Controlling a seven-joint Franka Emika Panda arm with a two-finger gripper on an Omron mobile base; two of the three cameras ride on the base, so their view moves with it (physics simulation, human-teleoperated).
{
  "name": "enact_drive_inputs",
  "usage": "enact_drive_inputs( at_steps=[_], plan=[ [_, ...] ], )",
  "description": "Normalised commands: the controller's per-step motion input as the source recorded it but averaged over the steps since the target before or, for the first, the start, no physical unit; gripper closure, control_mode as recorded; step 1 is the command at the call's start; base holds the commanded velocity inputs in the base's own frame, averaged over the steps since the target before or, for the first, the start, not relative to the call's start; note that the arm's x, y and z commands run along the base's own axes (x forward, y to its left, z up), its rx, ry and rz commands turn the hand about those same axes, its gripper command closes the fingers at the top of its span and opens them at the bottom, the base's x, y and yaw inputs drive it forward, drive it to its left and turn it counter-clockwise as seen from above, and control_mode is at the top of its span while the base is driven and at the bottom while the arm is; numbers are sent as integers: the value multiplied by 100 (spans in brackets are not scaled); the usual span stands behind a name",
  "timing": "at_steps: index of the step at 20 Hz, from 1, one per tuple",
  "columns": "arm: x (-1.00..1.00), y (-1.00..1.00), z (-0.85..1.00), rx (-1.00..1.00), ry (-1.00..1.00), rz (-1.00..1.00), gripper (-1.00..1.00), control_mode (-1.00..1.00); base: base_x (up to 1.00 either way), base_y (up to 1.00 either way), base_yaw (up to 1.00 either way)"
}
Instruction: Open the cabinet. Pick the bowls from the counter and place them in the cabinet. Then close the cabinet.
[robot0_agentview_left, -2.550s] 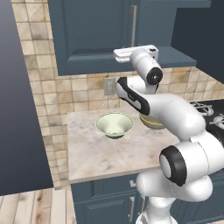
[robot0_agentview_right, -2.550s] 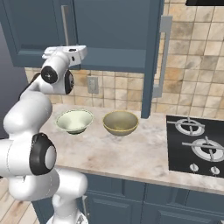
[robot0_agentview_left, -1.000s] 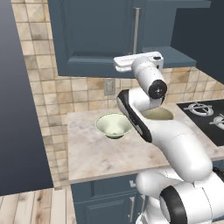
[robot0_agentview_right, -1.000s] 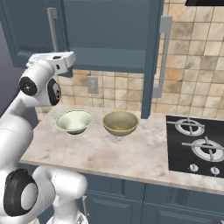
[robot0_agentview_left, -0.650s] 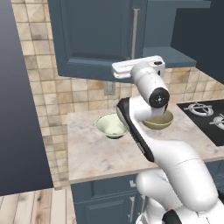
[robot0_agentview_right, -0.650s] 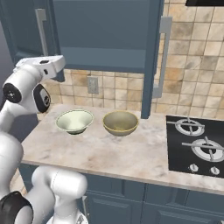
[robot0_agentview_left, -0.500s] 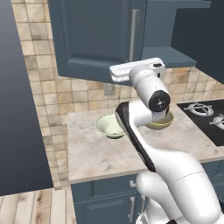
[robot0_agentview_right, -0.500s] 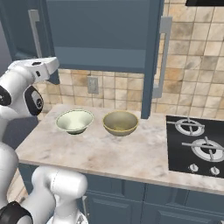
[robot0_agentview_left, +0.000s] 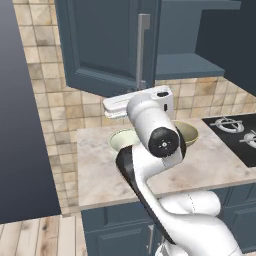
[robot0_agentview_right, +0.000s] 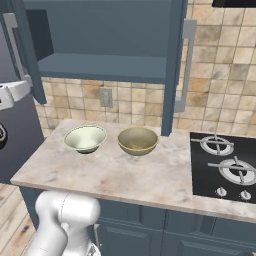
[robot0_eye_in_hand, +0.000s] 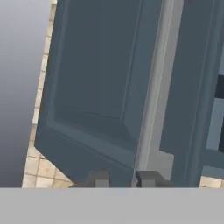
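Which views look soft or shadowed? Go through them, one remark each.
Left base view: even light, faint shade beside the bowls. Right base view: the cabinet interior is dim, the counter evenly lit. Hand view: coarse and blurry, the door handle smeared above the pincer.

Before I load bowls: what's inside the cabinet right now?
The cabinet shows a bare blue shelf, nothing on it. Its left end is hidden behind the open left door.

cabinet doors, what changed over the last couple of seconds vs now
The cabinet's left door has swung wide open, drawn outward by the gripper, whose fingertips sit at the foot of its bar handle; the arm moved left with it. The shelf inside is now exposed. The right door was already open. The cream-green bowl and mustard bowl stayed on the counter.
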Motion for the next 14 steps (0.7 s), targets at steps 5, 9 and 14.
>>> enact_drive_inputs(
  at_steps=[5,9,14],
  plan=[
    [-26,100,-99,3,0,0,100,-100,0,0,0],
    [-24,33,14,9,-1,2,-100,-100,0,0,0],
    [-20,-68,79,15,-1,11,-100,-100,0,0,0]
  ],
)
